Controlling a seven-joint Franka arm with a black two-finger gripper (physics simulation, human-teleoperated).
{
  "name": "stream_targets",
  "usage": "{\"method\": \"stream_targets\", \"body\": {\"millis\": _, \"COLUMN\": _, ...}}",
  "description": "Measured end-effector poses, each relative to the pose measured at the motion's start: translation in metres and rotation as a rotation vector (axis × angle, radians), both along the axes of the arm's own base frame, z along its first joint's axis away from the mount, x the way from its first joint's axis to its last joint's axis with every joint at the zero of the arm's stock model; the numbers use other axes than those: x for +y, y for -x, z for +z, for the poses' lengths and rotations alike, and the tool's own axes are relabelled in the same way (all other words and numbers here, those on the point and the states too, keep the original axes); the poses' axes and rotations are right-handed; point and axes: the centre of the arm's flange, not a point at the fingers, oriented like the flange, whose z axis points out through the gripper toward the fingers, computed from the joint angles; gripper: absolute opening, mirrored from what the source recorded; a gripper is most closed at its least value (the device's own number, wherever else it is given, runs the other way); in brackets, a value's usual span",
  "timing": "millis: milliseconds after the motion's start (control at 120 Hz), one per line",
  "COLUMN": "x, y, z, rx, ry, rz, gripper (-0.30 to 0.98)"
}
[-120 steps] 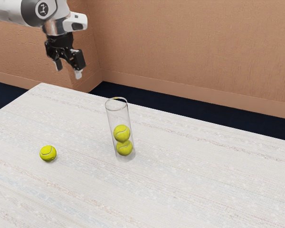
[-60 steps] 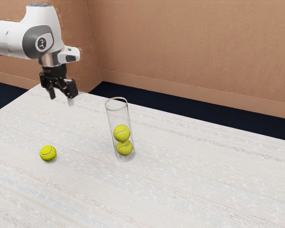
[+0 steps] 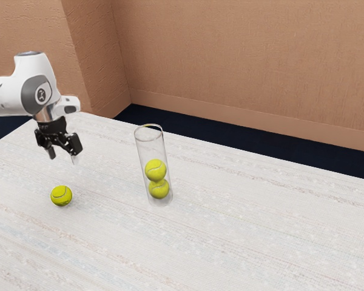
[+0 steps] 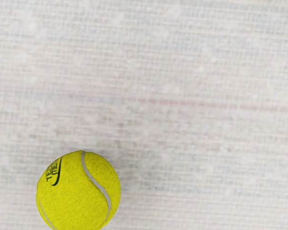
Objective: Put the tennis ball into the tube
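Hovering over the desk [image 3: 261, 230], the gripper [image 3: 63, 157] has its two fingers spread, with open space between them. It points downward, above and near the loose tennis ball [image 3: 61, 196], and does not touch it. Behind the black gripper, the white and grey arm [image 3: 33, 85] comes in from the exterior view's left.

The loose ball rests on the desk, outside the tube [image 3: 151, 146]. The wrist view shows it close up: bright yellow-green fuzz, a pale curved seam and some black lettering on one side. Part of the ball is cut off by that view's edge. Around it lies the desk's whitish, woven-looking surface, with a faint reddish line running across it near the ball.

Farther out, toward the exterior view's right, the tube stands upright on the desk, well apart from both the gripper and the loose ball. It is clear and round, with an open top. Two more balls sit inside, one on top of the other: the lower ball [image 3: 159, 189] near the bottom and the upper ball [image 3: 155, 170] resting on it, both in the tube's lower half.

Beyond the desk are a strip of dark floor [image 3: 230, 136], a tan baseboard [image 3: 261, 127] and a textured orange-brown wall [image 3: 249, 66] with a corner.
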Motion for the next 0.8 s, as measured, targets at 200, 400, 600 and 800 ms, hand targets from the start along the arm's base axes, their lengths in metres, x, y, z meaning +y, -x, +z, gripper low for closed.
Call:
{"method": "stream_targets", "body": {"millis": 200, "x": 0.01, "y": 0.027, "z": -0.048, "rx": 0.025, "ry": 0.033, "rz": 0.019, "gripper": 0.69}}
{"method": "stream_targets", "body": {"millis": 400, "x": 0.022, "y": 0.038, "z": -0.076, "rx": 0.023, "ry": 0.034, "rz": 0.031, "gripper": 0.69}}
{"method": "stream_targets", "body": {"millis": 600, "x": 0.031, "y": 0.039, "z": -0.107, "rx": 0.038, "ry": 0.048, "rz": 0.049, "gripper": 0.69}}
{"method": "stream_targets", "body": {"millis": 800, "x": 0.044, "y": 0.034, "z": -0.125, "rx": 0.037, "ry": 0.052, "rz": 0.048, "gripper": 0.69}}
